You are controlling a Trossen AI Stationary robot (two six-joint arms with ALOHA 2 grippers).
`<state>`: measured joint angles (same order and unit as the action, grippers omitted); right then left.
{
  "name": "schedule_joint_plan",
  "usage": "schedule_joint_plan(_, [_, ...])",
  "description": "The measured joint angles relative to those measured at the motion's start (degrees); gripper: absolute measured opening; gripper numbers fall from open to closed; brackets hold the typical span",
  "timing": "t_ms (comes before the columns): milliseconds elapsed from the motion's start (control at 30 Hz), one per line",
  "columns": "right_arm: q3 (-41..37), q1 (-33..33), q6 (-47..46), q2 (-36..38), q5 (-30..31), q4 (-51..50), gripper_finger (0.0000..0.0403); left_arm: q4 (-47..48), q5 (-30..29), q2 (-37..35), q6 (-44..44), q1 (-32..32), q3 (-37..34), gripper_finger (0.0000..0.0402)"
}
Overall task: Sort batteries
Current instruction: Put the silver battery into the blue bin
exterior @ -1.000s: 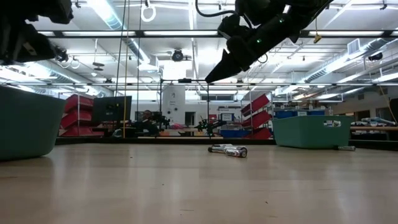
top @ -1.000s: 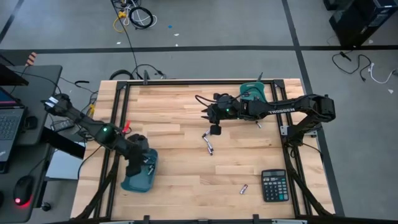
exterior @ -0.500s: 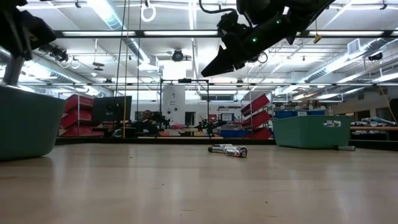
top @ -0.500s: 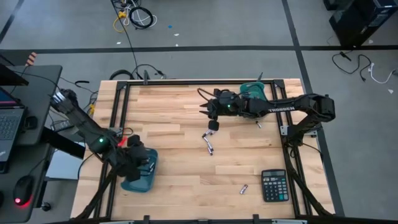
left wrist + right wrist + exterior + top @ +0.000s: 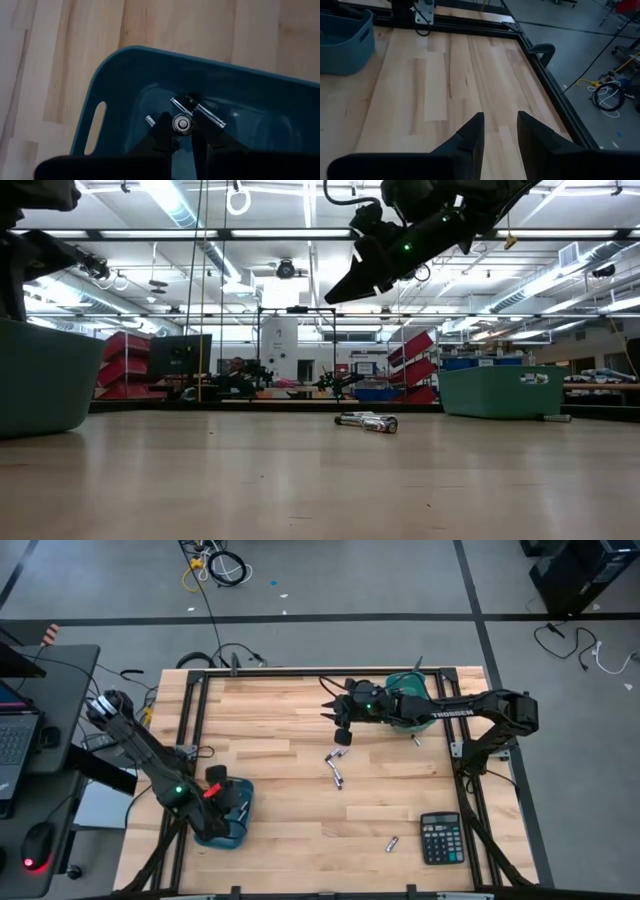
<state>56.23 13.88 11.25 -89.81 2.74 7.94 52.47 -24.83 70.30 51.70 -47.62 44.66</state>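
The left gripper hangs over the teal bin at the table's front left corner, its two fingers closed on a silver battery that stands end-on between the tips. Just beyond those tips, on the bin's floor, lie a few more thin silver batteries, crossing one another. The right gripper is raised well above the table near its far edge, fingers parted with a clear gap and nothing between them; only bare wood lies ahead of them, with the left arm's bin farther off to one side. Below and a little forward of the right fingers, a cluster of batteries rests on the wood at mid-table, touching each other; from table height they show as one silver lump. Another single battery lies well apart from both grippers, just beside the black calculator near the front right. A second teal bin sits behind the right arm at the far edge.
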Motion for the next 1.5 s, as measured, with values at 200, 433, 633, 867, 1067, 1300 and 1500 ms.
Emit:
schedule_joint_plan(200, [0.00, -0.04, -0.79, -0.01, -1.16, -0.08, 0.0101, -0.16, -1.78, 1.58, 1.14, -0.72, -0.10, 0.0033])
schedule_joint_plan(433, [0.00, -0.04, -1.03, -0.01, -1.33, -0.30, 0.0101, -6.00, -2.06, 1.60, 6.06, -0.89, -5.82, 0.0053])
schedule_joint_plan(633, [0.00, -0.04, -1.03, -0.01, -1.35, -0.32, 0.0101, -8.56, -1.97, 1.60, 7.44, -0.87, -8.66, 0.0080])
schedule_joint_plan(867, [0.00, -0.04, -1.06, -0.01, -1.37, -0.34, 0.0101, -9.42, -1.97, 1.60, 7.55, -0.87, -8.61, 0.0091])
schedule_joint_plan(1067, [0.00, -0.04, -1.06, -0.01, -1.39, -0.80, 0.0101, -9.29, -1.04, 1.60, 8.44, -0.86, -7.54, 0.0092])
schedule_joint_plan(1300, [0.00, -0.04, -1.06, -0.01, -1.39, -1.32, 0.0101, -4.70, -0.47, 1.60, 8.51, -0.78, -4.02, 0.0092])
schedule_joint_plan(1500, [0.00, -0.04, -1.06, -0.01, -1.39, -1.53, 0.0101, 3.60, 1.35, 1.60, 8.46, -0.78, 1.03, 0.0092])
